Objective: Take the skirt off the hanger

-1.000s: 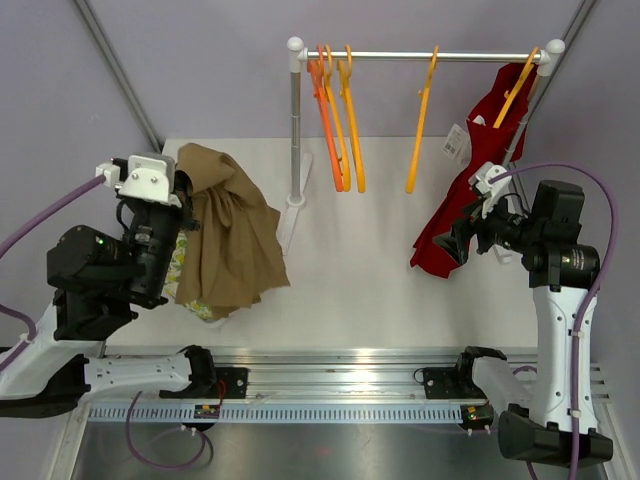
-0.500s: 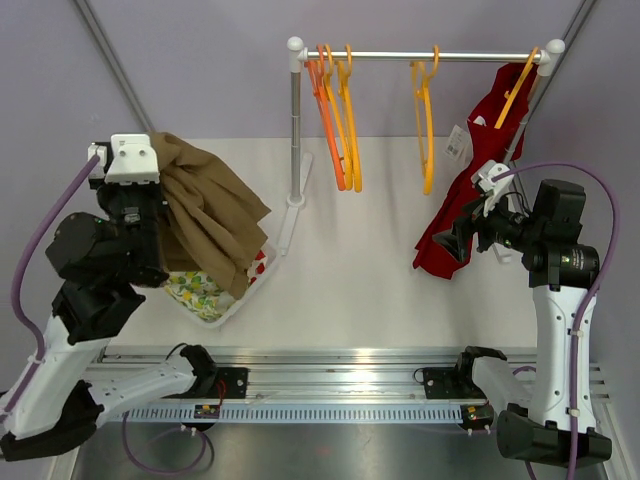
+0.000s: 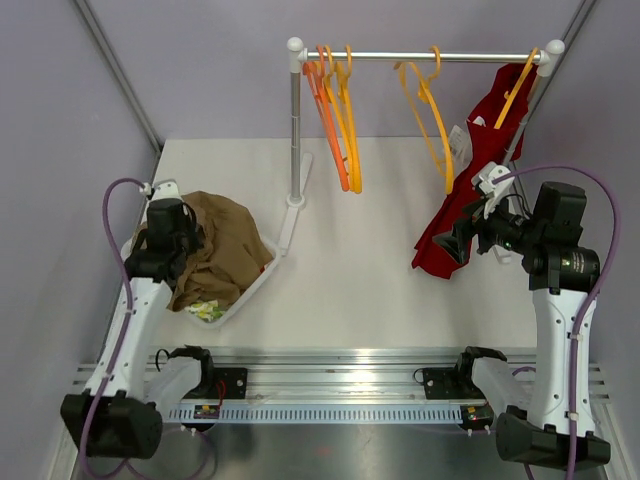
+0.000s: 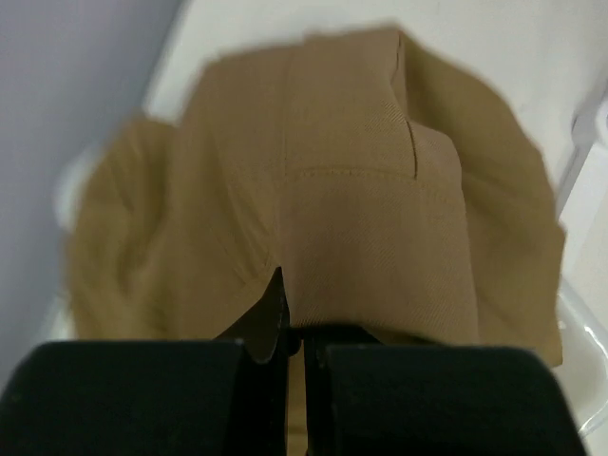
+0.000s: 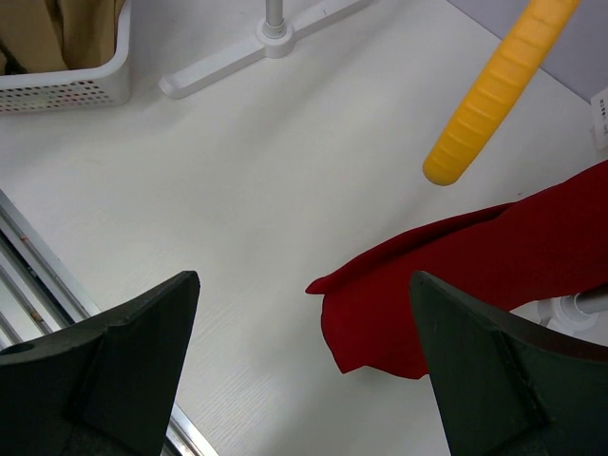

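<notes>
Since a second ago, the left arm has come down from high over the near-left corner. It is now pushing the tan woven-cloth skirt (image 3: pixel 228 245) into the white perforated plastic basket (image 3: pixel 262 268) at the left of the pale table (image 3: pixel 360 270). On the far metal rail (image 3: pixel 400 56), the empty yellow plastic hanger (image 3: pixel 430 110) has swung right and is hanging tilted.

The left gripper (image 4: pixel 293 318) is pointing down into the basket. Its fingers are pressed together and appear to be pinching a fold of the skirt. The skirt is lying heaped in the basket, fully off its hanger.

The right gripper (image 5: pixel 304 283) is hovering on the right with its fingers spread wide, holding nothing. It is just beside the lower edge of a red garment (image 3: pixel 470 190) that is hanging at the far-right end of the rail.

Judging by this, the removal itself is done and the skirt is being put down. The next move calls for the left fingers to part and the arm to lift straight up, so no cloth is dragged back out. Whether the red garment is to follow cannot be told.
</notes>
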You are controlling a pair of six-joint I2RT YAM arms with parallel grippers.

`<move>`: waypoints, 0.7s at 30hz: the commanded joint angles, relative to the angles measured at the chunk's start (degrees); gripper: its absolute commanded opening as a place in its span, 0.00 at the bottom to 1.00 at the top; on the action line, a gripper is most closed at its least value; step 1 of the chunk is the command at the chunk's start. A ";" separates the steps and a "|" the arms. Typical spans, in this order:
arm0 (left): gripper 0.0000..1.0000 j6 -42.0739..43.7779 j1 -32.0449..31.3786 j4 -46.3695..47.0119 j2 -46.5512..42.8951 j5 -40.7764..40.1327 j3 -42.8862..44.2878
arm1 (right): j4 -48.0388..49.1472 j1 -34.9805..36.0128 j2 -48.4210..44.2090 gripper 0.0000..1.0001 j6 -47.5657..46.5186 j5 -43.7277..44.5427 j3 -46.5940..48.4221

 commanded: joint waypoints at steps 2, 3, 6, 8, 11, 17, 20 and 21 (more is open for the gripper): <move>0.00 -16.97 9.20 6.19 5.77 29.37 -10.74 | -0.26 -0.37 -1.33 0.99 -0.38 -1.82 0.28; 0.00 -17.86 9.82 7.68 7.53 31.48 -12.26 | -0.35 -0.45 -1.34 0.99 -0.56 -1.91 0.20; 0.00 -20.67 11.05 12.43 12.89 36.76 -16.40 | -1.23 -0.45 -1.77 0.99 -0.91 -2.00 0.37; 0.00 -21.38 11.67 14.20 15.54 38.62 -17.45 | -2.37 -0.45 -1.60 0.99 -1.17 -2.17 1.60; 0.00 -20.68 12.46 12.45 13.53 36.44 -16.15 | -4.48 -0.45 -1.08 0.98 -1.44 -2.53 4.67; 0.54 -17.70 12.82 6.21 1.32 27.64 -9.64 | -5.19 -0.45 2.08 0.99 6.36 0.98 15.03; 0.80 -14.71 12.73 3.48 -5.62 23.34 -6.83 | -4.49 -0.45 5.07 0.99 14.10 7.83 22.50; 0.91 -13.48 12.73 3.04 -8.95 22.98 -6.39 | -4.48 -0.45 7.08 0.99 17.16 10.72 24.43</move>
